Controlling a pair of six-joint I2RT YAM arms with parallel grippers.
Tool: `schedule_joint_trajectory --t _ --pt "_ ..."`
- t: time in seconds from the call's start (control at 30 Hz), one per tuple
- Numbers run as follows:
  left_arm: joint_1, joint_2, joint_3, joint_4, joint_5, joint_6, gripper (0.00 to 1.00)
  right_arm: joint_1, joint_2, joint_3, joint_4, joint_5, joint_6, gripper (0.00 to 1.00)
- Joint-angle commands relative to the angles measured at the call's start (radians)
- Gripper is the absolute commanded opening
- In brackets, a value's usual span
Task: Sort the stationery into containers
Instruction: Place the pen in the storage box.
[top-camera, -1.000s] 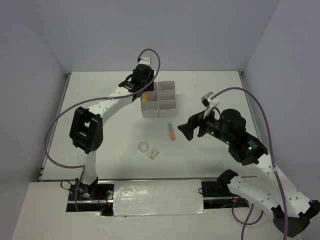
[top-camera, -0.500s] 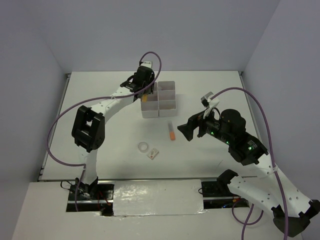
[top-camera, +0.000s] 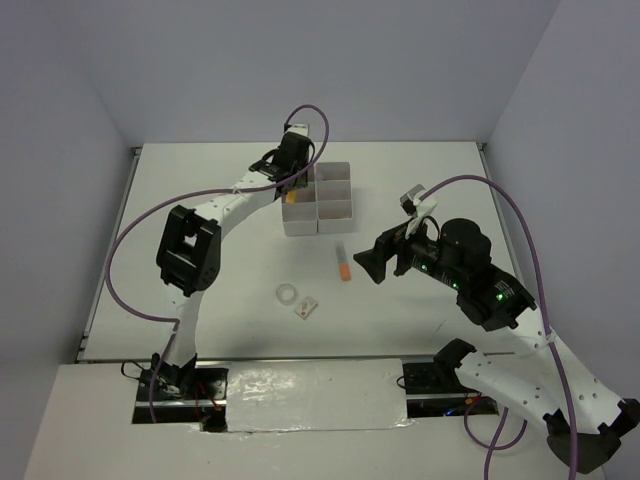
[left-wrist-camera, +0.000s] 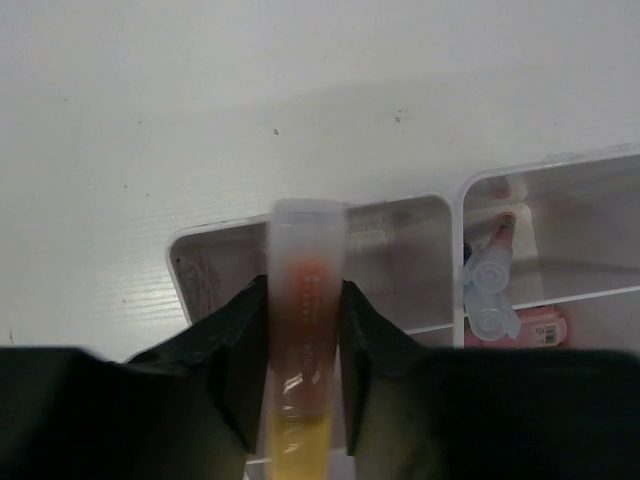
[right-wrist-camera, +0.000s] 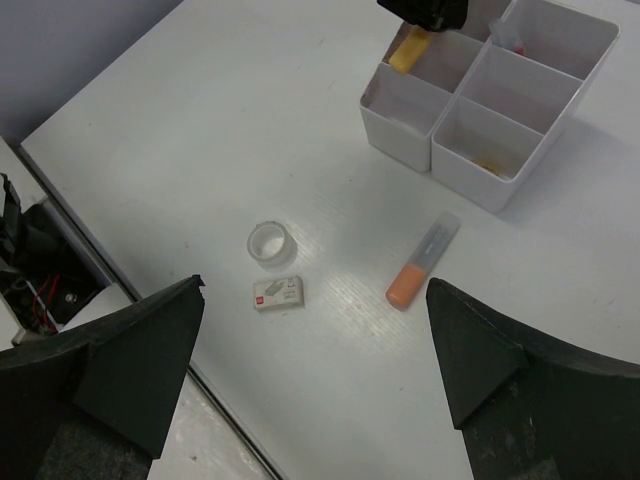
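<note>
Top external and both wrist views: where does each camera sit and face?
Top external: above and behind, facing down at the table; left arm, right arm show.
Left wrist: on its arm, facing down into the containers; left gripper clamps a highlighter.
Right wrist: on its arm, facing down at the tape ring; open right gripper shows.
Shared: top external, right wrist show the eraser.

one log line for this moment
left hand: shut on held highlighter over containers | right hand: open, above table | loose: orange highlighter, tape ring, eraser
</note>
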Motion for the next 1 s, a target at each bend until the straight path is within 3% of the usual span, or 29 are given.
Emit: schedule_joint_trajectory --t 0.0,0.07,0.17,0.33,0.47,0.6,0.63,0.67,0.77,0.87,0.97 --pt "0.000 -0.002 0.026 -0.002 -0.015 -0.008 0.32 0.012 0.000 -0.008 0.044 -0.008 -0.018 1.00" --pt "0.000 -0.027 0.008 0.006 -0.019 -0.014 0.13 0.009 0.006 -0.007 0.042 -0.006 -0.018 1.00" --pt "0.000 -0.067 -0.029 0.026 -0.020 -0.016 0.02 0.012 0.011 -0.004 0.042 -0.008 -0.018 1.00" --pt "-0.002 -0.172 -0.063 0.046 -0.014 -0.005 0.00 0.012 0.016 -0.004 0.044 -0.009 -0.019 1.00" --pt "-0.008 -0.337 -0.185 0.154 0.000 0.007 0.00 0.013 0.020 -0.005 0.041 -0.012 -0.019 1.00" --pt "-0.008 -0.508 -0.483 0.563 -0.002 0.036 0.00 0.019 0.025 -0.007 0.044 -0.015 -0.021 1.00" --pt "-0.006 -0.526 -0.541 0.763 -0.015 0.042 0.00 0.018 0.028 -0.005 0.044 -0.015 -0.021 1.00" --pt "-0.008 -0.544 -0.642 0.864 -0.020 0.073 0.00 0.021 0.029 -0.004 0.042 -0.014 -0.021 1.00" --pt "-0.008 -0.513 -0.759 1.208 -0.011 0.142 0.00 0.024 0.031 -0.002 0.038 -0.017 -0.025 1.00" --pt "-0.008 -0.430 -0.775 1.419 0.062 0.187 0.00 0.027 0.035 -0.001 0.033 -0.018 -0.028 1.00" --pt "-0.006 -0.338 -0.720 1.474 0.118 0.194 0.00 0.033 0.039 -0.002 0.028 -0.015 -0.030 1.00"
